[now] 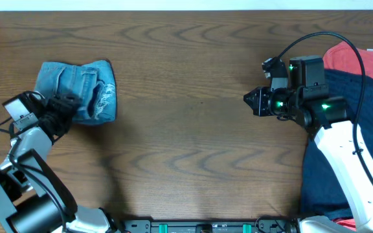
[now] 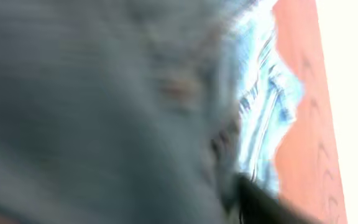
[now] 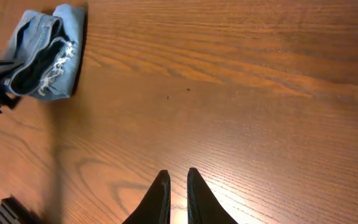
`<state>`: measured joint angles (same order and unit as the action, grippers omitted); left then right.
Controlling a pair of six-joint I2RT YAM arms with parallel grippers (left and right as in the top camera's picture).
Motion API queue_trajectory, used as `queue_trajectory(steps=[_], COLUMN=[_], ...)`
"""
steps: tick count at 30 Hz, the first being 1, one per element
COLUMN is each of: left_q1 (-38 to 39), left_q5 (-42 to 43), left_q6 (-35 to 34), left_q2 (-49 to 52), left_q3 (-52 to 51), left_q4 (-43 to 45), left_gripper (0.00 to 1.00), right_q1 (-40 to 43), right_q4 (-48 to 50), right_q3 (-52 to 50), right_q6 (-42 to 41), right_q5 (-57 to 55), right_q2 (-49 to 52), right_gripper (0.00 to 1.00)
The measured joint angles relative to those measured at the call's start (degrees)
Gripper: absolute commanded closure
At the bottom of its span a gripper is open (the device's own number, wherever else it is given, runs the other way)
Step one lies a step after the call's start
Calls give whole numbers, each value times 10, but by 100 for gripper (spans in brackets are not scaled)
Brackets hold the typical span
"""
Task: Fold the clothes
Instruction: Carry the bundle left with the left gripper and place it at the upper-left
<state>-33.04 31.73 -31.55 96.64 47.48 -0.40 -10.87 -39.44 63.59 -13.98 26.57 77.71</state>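
Observation:
The light blue jeans (image 1: 83, 87) lie folded into a compact bundle at the left of the table, with a frayed whitish patch on the right side. My left gripper (image 1: 65, 107) sits on the bundle's lower left edge and is opening. Blurred denim (image 2: 104, 112) fills the left wrist view, with one dark finger (image 2: 260, 199) at the bottom. The bundle also shows in the right wrist view (image 3: 45, 56) at the far left. My right gripper (image 1: 251, 100) hovers over bare wood at the right, far from the jeans, its fingers (image 3: 178, 177) almost together and empty.
A pile of other clothes lies at the right edge under the right arm: a dark blue garment (image 1: 368, 129) and a red one (image 1: 351, 58). Wooden tabletop (image 1: 193, 129) spans the middle between the arms.

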Motion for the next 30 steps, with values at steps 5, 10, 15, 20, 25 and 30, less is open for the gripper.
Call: queue_trajectory(steps=[5,10,15,20,25,30], left_q1=[0,0,1,31,120,204], left_q5=[-1,-7,-6,2,7,-35], left_q6=[65,135,212,290,366,397], left_q2=[-3,-54,-144,-235,-326,-432], left_q3=[8,63,192,306,346,348], left_q4=[-105,-285,-461,-576,-651,-696], left_gripper=[2,2,2,2,2,2], right_q1=[0,0,-6,-28,-61,-71], right_q4=[-3,-3,-2,-21,-60,-112], right_q3=[0,0,0,0,0,0], right_q6=[0,0,0,0,1,5], right_q5=[5,11,8,-25,-94,-151], right_q2=[0,-9,-69,-159,-253,-357], right_gripper=[89,89,89,88,75,1])
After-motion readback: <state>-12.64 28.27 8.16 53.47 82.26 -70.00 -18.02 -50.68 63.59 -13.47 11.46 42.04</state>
